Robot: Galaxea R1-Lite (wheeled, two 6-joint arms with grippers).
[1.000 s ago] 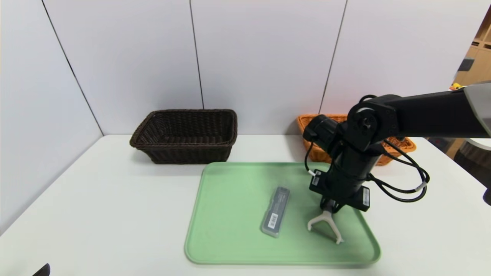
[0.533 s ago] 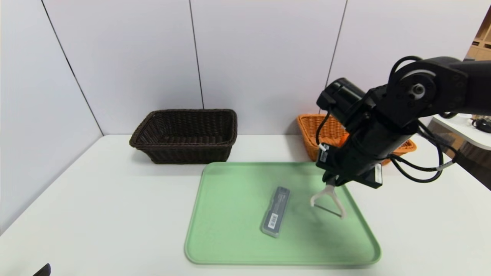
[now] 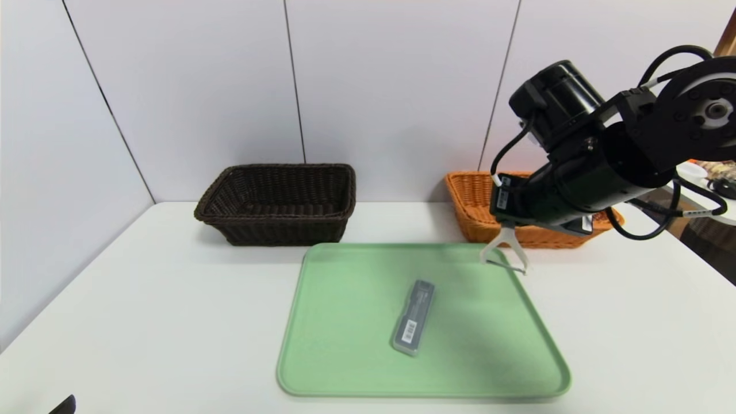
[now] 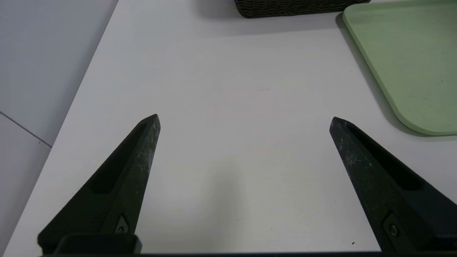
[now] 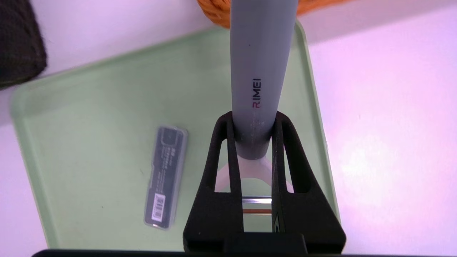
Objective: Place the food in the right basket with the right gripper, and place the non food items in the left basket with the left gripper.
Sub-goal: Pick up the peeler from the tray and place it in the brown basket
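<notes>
So the right gripper (image 5: pixel 253 134) is clamped on the handle of a peeler (image 3: pixel 509 247) (RIMEI printed on it), holding it up over the green tray's (image 3: pixel 425 368) far right corner, near the orange basket (image 3: pixel 468 201). The slim grey case (image 3: pixel 414 319) lies on the tray, between its left and right edges. Left gripper's (image 4: pixel 244 117) wide open and empty, over the bench's (image 3: pixel 144 322) near left part. Dark basket (image 3: pixel 282 230) sits by the tray's far left corner.

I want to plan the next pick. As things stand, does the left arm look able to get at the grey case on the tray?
Probably yes. The left pincer is open over bare table, and nothing covers the case on the tray. I cannot judge the arm's full reach.
</notes>
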